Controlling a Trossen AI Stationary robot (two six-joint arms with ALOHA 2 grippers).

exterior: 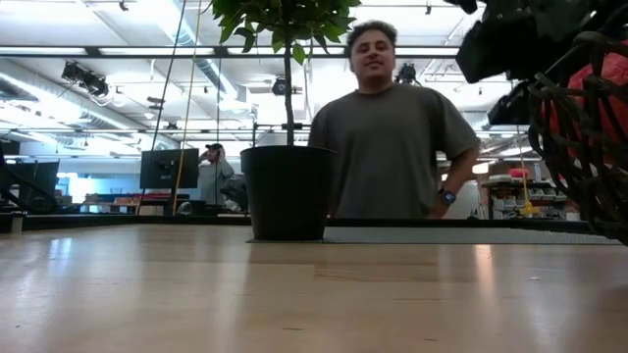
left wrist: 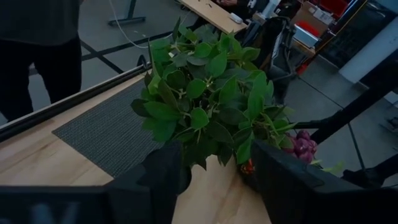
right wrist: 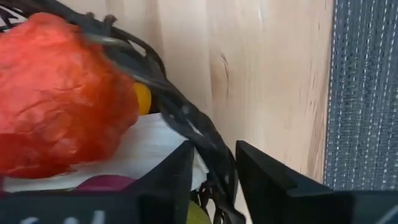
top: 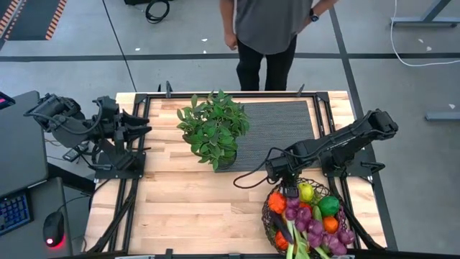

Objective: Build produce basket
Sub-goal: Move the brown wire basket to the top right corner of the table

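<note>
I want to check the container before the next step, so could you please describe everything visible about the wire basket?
The basket is a round, see-through bowl of loosely woven dark brown wire, standing upright on the wooden table at the near right corner. It is filled with produce: orange tomatoes, purple onions, a yellow lemon, green pieces. The right gripper straddles its rim on the plant-facing side, one finger inside, one outside, not clearly clamped.
</note>
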